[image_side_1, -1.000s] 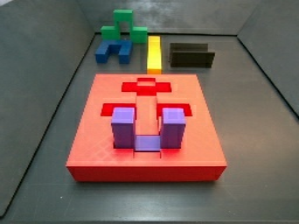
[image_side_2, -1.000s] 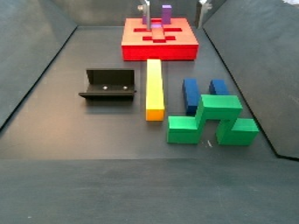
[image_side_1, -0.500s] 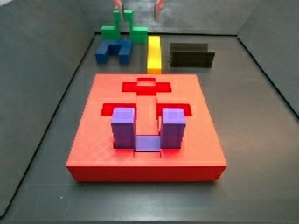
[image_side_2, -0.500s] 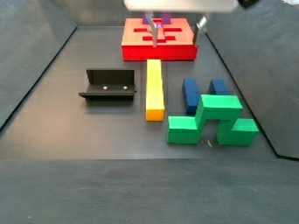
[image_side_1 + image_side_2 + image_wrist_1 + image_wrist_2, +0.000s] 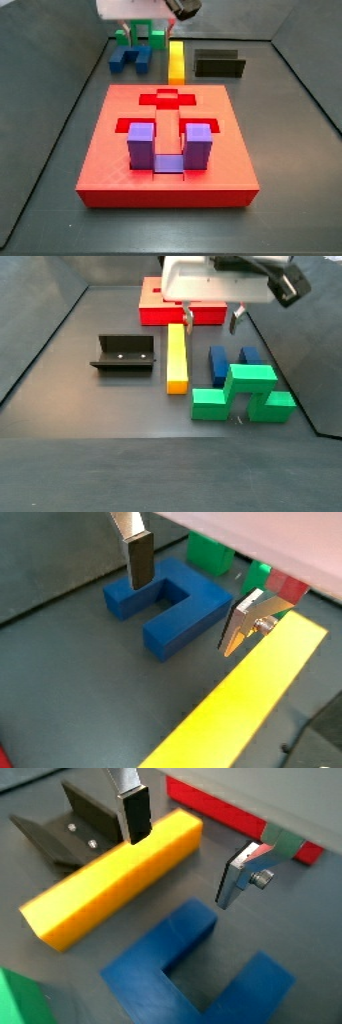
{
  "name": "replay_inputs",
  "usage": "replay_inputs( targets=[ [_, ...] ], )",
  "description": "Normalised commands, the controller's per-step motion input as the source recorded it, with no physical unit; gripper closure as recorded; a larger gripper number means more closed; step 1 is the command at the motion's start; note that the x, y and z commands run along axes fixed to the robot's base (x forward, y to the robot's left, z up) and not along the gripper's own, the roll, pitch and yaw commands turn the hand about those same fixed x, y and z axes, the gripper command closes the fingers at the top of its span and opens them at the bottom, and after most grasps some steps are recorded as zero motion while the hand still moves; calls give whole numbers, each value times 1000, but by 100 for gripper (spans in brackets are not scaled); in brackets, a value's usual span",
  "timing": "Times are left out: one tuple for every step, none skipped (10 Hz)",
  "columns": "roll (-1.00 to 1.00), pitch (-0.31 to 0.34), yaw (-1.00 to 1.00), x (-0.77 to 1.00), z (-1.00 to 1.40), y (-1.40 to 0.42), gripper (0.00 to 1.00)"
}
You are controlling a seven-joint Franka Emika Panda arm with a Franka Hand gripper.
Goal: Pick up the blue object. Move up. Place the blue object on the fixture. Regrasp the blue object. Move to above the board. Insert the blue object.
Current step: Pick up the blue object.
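The step in hand appeared to be the first one, picking up the dark blue U-shaped plastic block [image 5: 171, 604]: the tool [image 5: 211, 318] hung above the table [image 5: 120, 446] with its two silver finger plates spread wide and nothing between them. In both wrist views the block lay flat on the dark floor under and slightly to one side of the open fingers [image 5: 134, 813], its two square prongs joined by a base, and no pad touched it. In a side view the blue block [image 5: 230, 359] sat just beside the long yellow rectangular bar [image 5: 175, 356], with the green stepped blocks [image 5: 243, 392] crowding its near end. The next move would likely call for shifting the tool over the block, lining the plates up across one prong or the base, descending and closing; the yellow bar [image 5: 247, 712] and green blocks close by left little room for a finger to come down on those sides, so the approach needed care.

The arm reached in from above, the white wrist body [image 5: 131, 8] over the far end of the table, fingers pointing straight down. The small black box-like fixture with raised walls [image 5: 123, 353] stood empty on the other side of the yellow bar. The large flat red board [image 5: 167, 145] lay apart, with a lighter purple U-shaped block [image 5: 167, 146] seated upright in it.
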Motion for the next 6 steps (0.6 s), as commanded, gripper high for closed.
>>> replay_inputs(
  targets=[
    [0, -171, -43, -163, -589, 29, 0],
    [0, -136, -49, -160, -486, 66, 0],
    [0, -123, -49, -174, -391, 60, 0],
    [-54, -113, -46, -60, -300, 37, 0],
    [-69, -86, -83, 0, -251, 34, 0],
    [-40, -44, -117, 0, -186, 69, 0]
  ],
)
